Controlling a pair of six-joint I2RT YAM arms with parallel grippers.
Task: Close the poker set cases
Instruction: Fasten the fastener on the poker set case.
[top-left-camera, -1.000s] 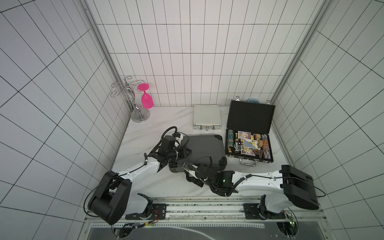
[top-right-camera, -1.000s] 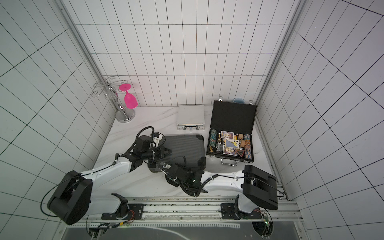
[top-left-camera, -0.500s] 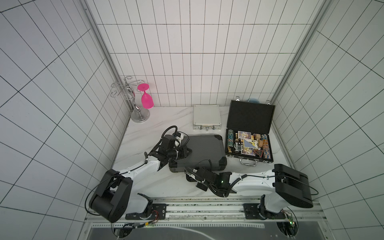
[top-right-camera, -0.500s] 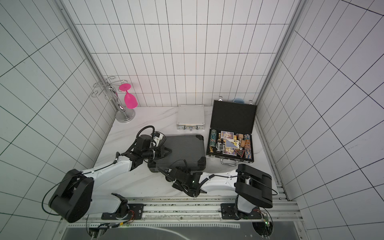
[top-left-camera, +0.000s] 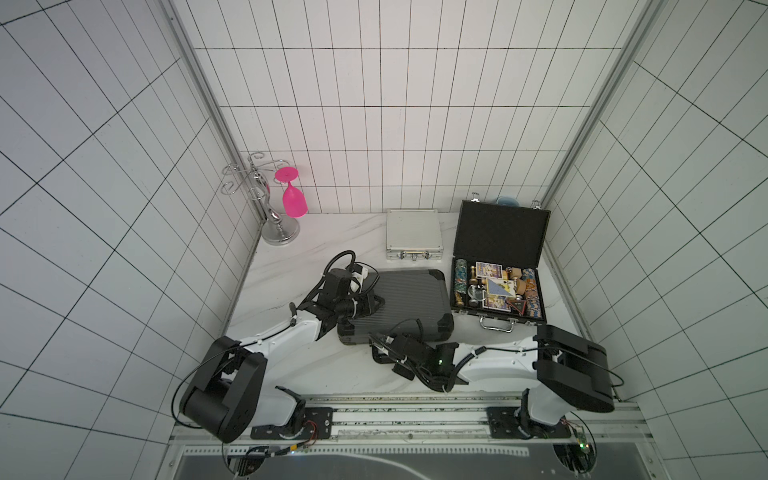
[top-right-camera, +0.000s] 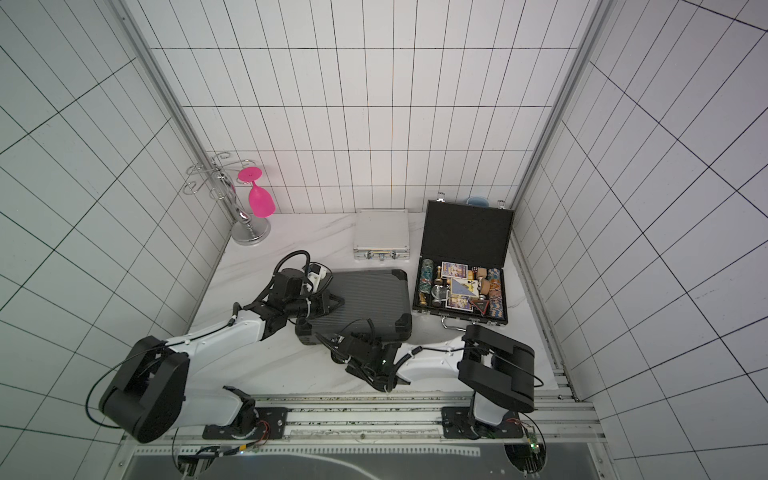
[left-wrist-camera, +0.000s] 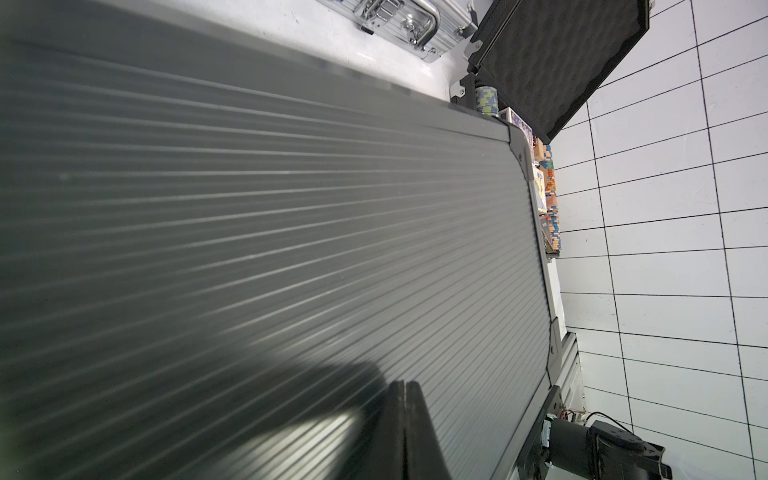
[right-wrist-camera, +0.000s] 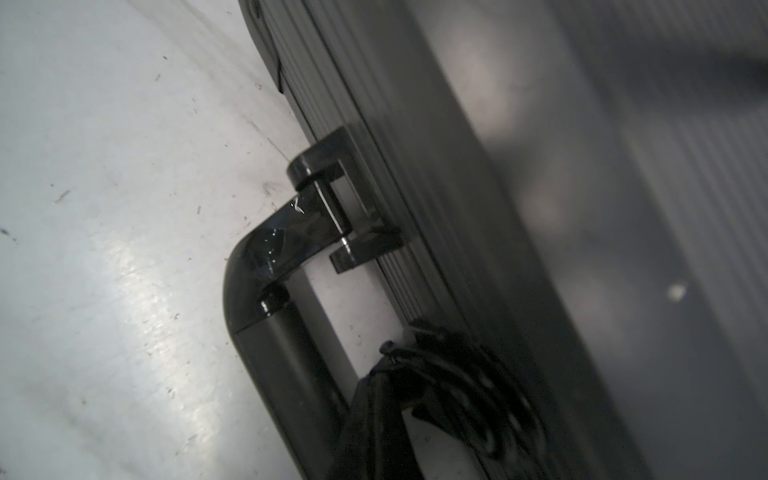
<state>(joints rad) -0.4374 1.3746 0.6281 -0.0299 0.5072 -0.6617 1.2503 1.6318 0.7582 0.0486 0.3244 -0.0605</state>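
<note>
Three poker set cases lie on the marble table. At the back, the small silver case (top-left-camera: 413, 232) (top-right-camera: 380, 235) is closed. The wide dark grey case (top-left-camera: 415, 299) (top-right-camera: 374, 295) in the middle is also closed. At the right, the black textured case (top-left-camera: 498, 232) (top-right-camera: 467, 232) stands open, with chips and cards in its base. My left gripper (top-left-camera: 380, 305) (left-wrist-camera: 405, 384) is shut, its tips on the grey lid (left-wrist-camera: 291, 208). My right gripper (top-left-camera: 376, 345) (right-wrist-camera: 374, 399) is shut and low at the grey case's front side, in the gap behind its black handle (right-wrist-camera: 266, 332).
A chrome glass rack (top-left-camera: 274, 224) with a pink glass (top-left-camera: 293, 199) hanging on it stands in the back left corner. A pale blue object (top-left-camera: 507, 201) peeks from behind the open lid. Tiled walls enclose the table on three sides. The rail (top-left-camera: 415, 411) runs along the front.
The right arm has shifted slightly left and lower, bringing its gripper down along the grey case's front. The left gripper stayed in place on the lid. Both stayed shut.
</note>
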